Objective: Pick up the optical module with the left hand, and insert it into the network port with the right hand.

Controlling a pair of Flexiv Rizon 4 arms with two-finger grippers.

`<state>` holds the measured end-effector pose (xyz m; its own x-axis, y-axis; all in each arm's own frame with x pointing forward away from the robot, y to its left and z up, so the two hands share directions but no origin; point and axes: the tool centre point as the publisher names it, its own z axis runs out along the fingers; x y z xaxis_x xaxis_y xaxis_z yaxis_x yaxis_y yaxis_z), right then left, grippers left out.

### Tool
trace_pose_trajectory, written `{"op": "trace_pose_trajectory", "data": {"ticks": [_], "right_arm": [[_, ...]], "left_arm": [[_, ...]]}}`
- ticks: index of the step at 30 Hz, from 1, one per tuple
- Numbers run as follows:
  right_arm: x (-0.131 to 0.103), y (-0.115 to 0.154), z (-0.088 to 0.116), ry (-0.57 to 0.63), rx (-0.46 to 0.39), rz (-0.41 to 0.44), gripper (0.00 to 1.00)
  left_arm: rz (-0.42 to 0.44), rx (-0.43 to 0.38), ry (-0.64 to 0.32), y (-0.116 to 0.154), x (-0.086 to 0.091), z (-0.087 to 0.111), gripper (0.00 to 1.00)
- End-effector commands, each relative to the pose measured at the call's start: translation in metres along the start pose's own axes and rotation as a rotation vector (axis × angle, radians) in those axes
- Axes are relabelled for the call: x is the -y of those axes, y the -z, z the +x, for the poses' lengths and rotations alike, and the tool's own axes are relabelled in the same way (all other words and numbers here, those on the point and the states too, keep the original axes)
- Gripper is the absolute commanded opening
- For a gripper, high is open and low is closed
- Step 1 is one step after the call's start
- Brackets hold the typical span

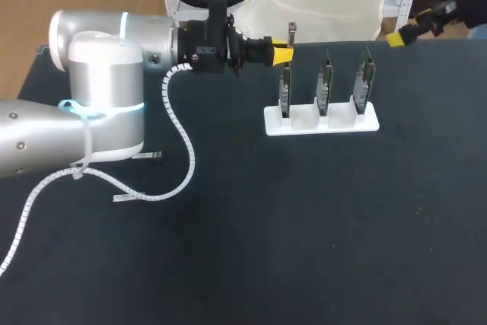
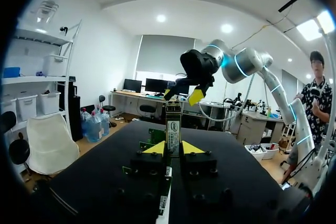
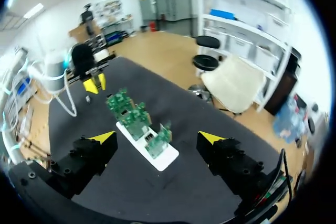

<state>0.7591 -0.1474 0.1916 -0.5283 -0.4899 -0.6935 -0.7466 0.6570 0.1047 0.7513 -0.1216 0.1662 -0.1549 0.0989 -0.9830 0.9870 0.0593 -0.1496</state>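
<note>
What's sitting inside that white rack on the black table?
Three green circuit boards stand upright in the white plastic rack, side by side. Their lower edges are hidden inside its slots.

Our left arm (image 1: 99, 104): silver-white rounded casings, glowing cyan ring (image 1: 103, 109) at the joint, white spiral cable (image 1: 185, 159) running toward 7 o'clock. Our left gripper (image 2: 173, 148) and right gripper (image 3: 157, 138): black blocks, small screws (image 2: 192, 155), yellow wedge fingertips (image 3: 104, 138).

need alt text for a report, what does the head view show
The left gripper, reaching in from the left, holds the module near the left end of a white rack of three green boards on the black table. The right gripper sits at the table's far edge, at right.
</note>
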Motion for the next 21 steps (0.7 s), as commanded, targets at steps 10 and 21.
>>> {"op": "trace_pose_trajectory", "data": {"ticks": [10, 21], "right_arm": [[-0.024, -0.027, -0.022, 0.409, -0.159, -0.599, 1.00], [-0.046, -0.039, -0.047, 0.488, -0.105, -0.624, 1.00]], "left_arm": [[-0.004, 0.003, -0.002, 0.000, 0.001, 0.001, 0.00], [-0.004, 0.003, -0.002, 0.000, 0.001, 0.001, 0.00]]}}
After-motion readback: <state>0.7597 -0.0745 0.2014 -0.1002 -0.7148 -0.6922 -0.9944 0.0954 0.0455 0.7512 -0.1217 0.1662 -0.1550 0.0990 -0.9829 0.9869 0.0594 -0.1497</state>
